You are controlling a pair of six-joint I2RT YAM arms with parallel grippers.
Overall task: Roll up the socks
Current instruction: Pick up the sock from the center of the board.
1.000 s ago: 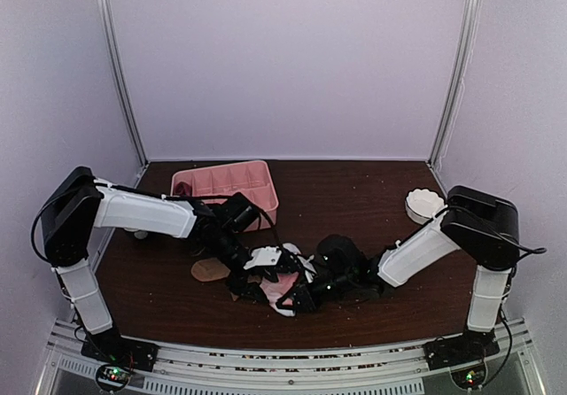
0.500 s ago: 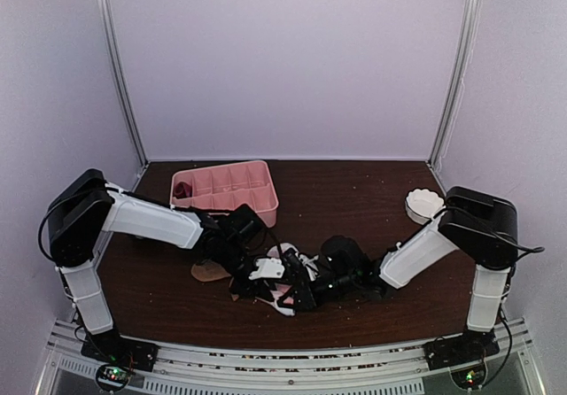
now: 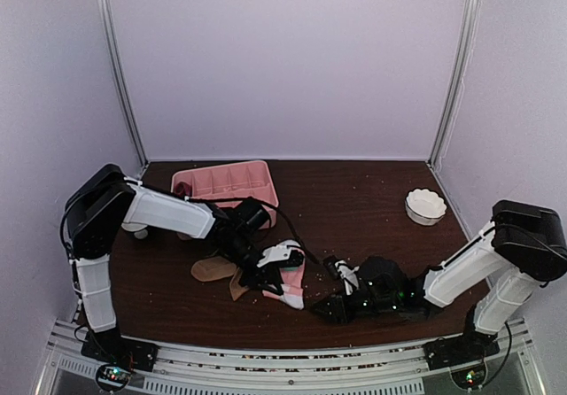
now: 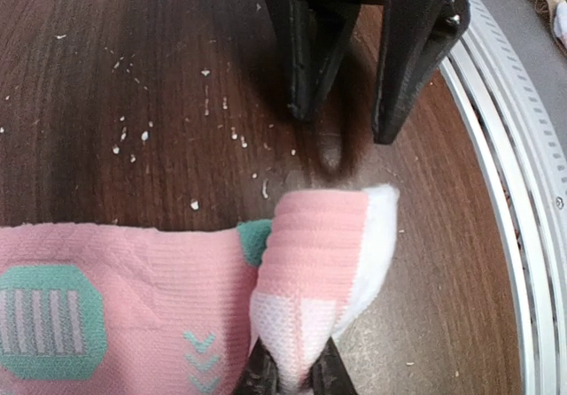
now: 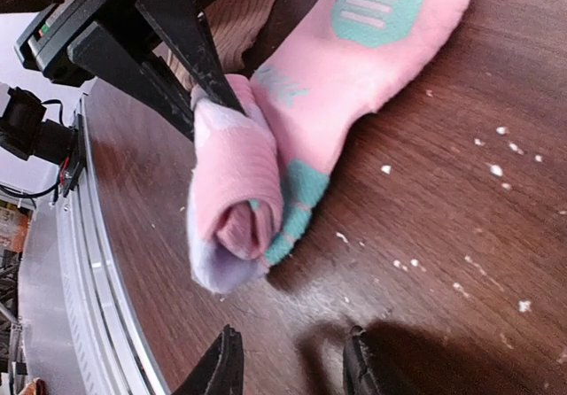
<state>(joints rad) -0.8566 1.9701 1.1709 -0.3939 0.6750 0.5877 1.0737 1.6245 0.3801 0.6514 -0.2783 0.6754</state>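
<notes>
Pinching pink sock (image 4: 314,253) in left claw (image 4: 292,379).

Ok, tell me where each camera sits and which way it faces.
Top external: high behind the bases, looking down on the table; left arm, right arm and the pink sock between them show.
Left wrist: on the left gripper, looking past its fingertips, pinching the sock's rolled end, at the right gripper.
Right wrist: low on the right arm, facing the left gripper; its own open fingers show below.
Shared: both wrist views see the rolled end, from opposite sides.
</notes>
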